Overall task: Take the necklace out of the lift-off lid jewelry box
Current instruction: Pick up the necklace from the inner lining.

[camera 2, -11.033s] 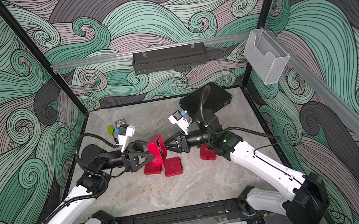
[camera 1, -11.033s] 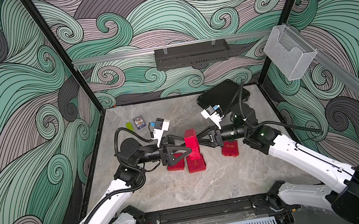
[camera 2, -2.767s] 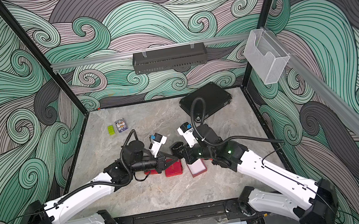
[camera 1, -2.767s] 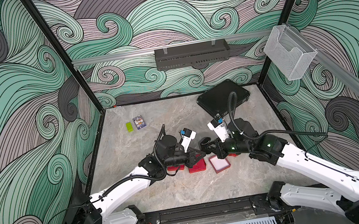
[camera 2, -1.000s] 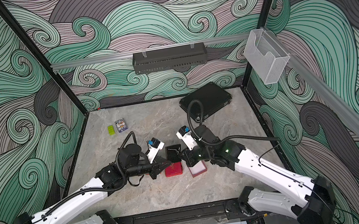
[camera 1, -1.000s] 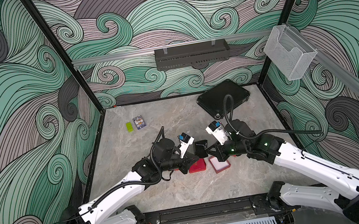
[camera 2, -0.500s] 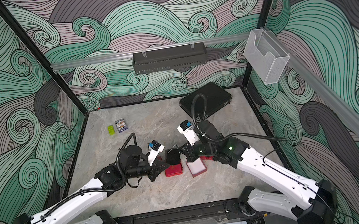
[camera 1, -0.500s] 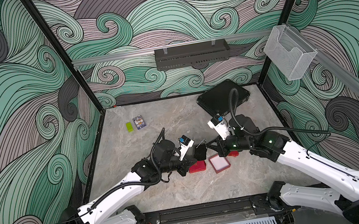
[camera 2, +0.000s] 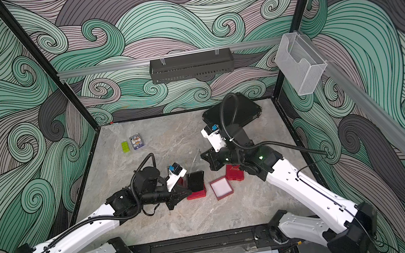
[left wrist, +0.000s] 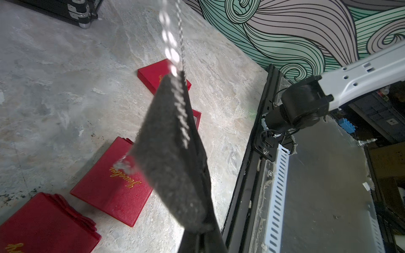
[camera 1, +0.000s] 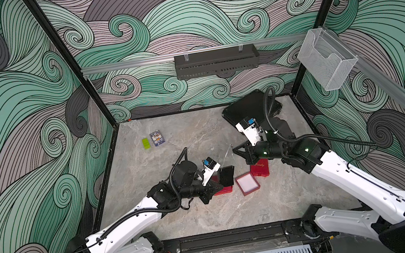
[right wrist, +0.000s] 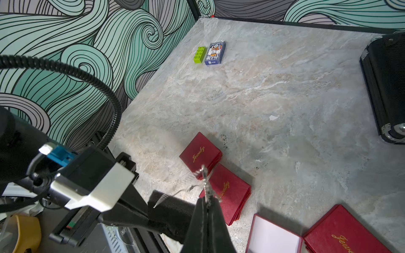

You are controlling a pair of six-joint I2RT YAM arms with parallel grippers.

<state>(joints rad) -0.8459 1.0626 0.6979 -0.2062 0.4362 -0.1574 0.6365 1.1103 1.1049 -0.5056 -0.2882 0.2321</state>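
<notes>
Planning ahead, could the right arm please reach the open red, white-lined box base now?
Probably not: the box base lies bare, but the right gripper grips the silver necklace strung to the left gripper's black foam pad.

Open box base sits just off worktop centre, at 4 o'clock. One closed box is just beside it at its 2 o'clock, with two more closed boxes at its 9 o'clock, under the foam pad pinched in left claw. Necklace runs from pad toward 1 o'clock into right claw, pinched there. Case sits at worktop 1 o'clock. Brick lies just 9 o'clock of card deck, both at worktop 11.
</notes>
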